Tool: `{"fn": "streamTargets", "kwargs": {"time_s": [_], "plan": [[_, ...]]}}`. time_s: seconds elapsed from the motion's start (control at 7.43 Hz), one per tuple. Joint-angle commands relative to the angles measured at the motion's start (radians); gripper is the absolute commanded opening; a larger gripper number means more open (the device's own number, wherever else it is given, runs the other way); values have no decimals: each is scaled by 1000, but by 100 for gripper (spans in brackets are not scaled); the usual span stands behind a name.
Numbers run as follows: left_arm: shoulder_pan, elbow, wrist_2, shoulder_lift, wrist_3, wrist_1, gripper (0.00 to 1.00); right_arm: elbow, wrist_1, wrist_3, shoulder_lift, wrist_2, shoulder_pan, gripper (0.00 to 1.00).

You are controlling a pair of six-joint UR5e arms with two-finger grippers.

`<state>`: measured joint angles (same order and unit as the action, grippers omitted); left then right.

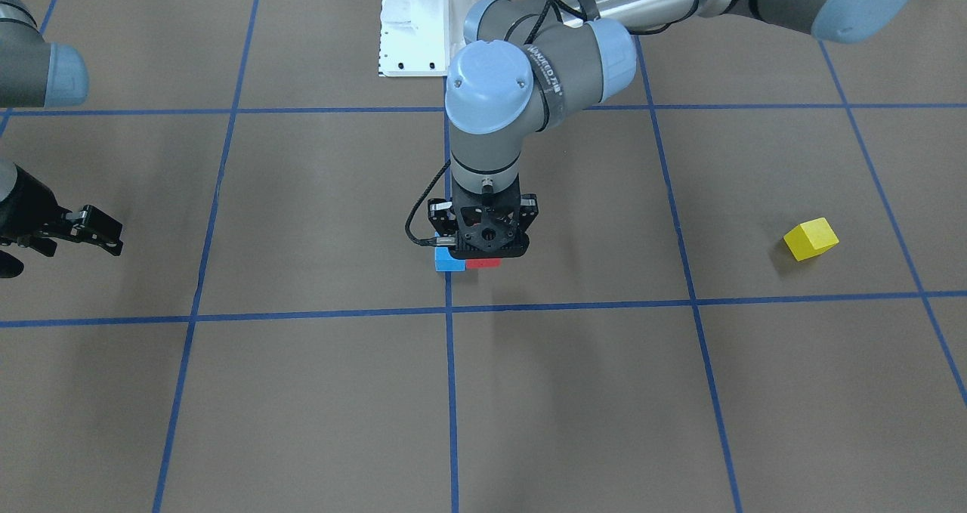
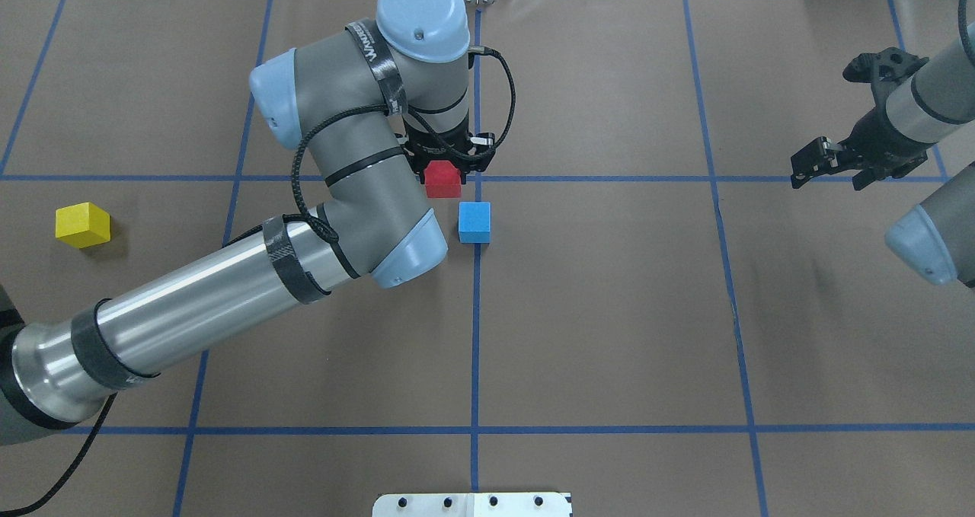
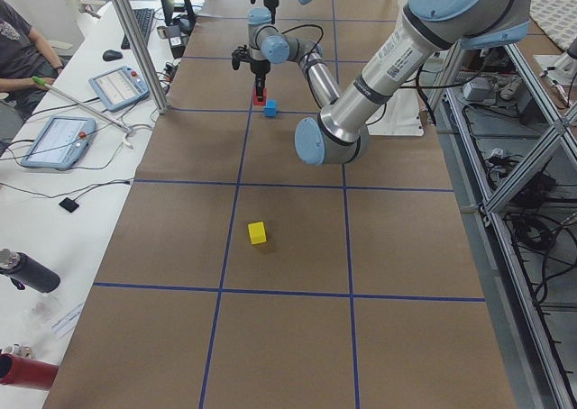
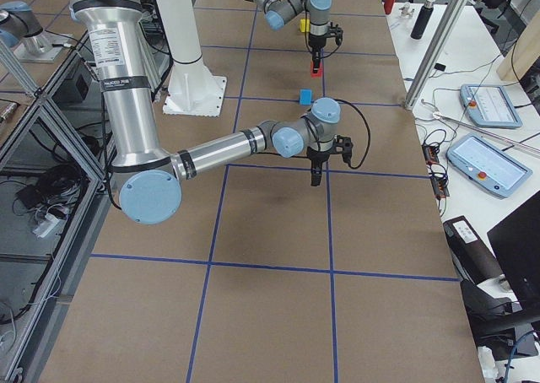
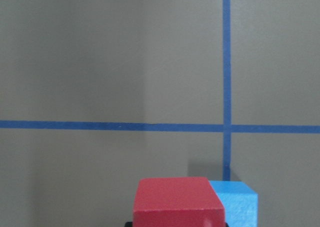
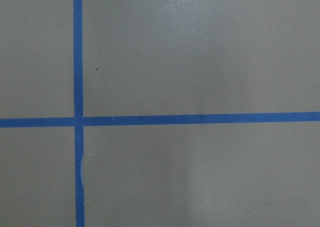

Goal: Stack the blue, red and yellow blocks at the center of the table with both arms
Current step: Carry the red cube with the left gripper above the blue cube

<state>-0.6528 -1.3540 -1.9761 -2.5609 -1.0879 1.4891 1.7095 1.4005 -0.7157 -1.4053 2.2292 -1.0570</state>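
Observation:
My left gripper points straight down near the table's centre, shut on the red block. It holds that block a little above the table. The blue block rests on the table by a tape crossing, just beside and below the red one, apart from it. In the left wrist view the red block partly overlaps the blue block. The yellow block lies alone far out on my left side. My right gripper hovers open and empty over the right end of the table.
The white pedestal base stands at the robot's edge of the table. My left arm's forearm stretches low across the left half. A person sits at a side desk with tablets beyond the table's far edge.

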Motion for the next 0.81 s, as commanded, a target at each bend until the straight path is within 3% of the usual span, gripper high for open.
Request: {"fn": "streamTargets", "kwargs": {"time_s": [0.0,0.67], "plan": [[33,41,0,-24,0,13,0,-1,0,-2,-6,1,-1,99],[51,96,0,-59,16,14,0,1,-2,-5,-11,3,-1,99]]}}
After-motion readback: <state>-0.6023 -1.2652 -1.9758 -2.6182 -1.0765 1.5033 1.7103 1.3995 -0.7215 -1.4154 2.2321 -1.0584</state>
